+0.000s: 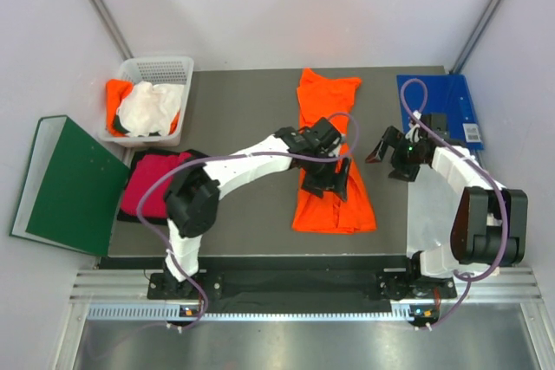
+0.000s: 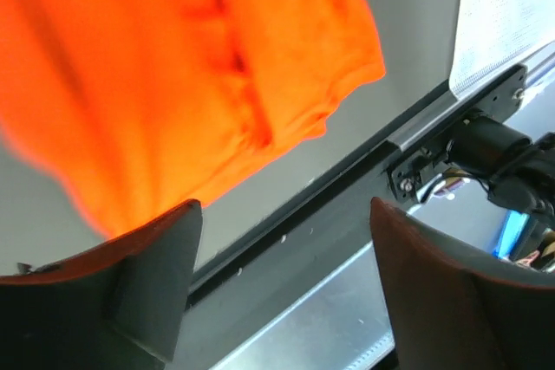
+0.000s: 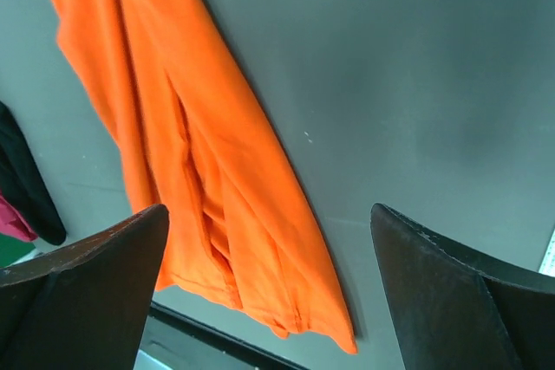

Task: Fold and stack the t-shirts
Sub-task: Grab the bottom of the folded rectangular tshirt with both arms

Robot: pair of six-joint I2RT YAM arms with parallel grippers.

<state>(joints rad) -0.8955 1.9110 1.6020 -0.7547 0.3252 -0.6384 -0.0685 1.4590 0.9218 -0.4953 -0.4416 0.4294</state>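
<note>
Dark grey table [image 1: 243,119], white walls [image 1: 277,6], orange t-shirt [image 1: 336,210]

Dark grey tabletop [image 1: 243,119]. White perforated basket [image 1: 165,65] stands at its far left corner. Dark green binder [image 1: 65,184] lies beside the left edge. Blue folder [image 1: 447,101] lies flat at the far right corner, with a white label near its right edge.

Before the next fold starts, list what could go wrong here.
The orange shirt lies in loose lengthwise layers; the open left gripper above it might pinch only one and undo the fold. Its hem sits near the edge of the table, so a pull could drag it off.
</note>
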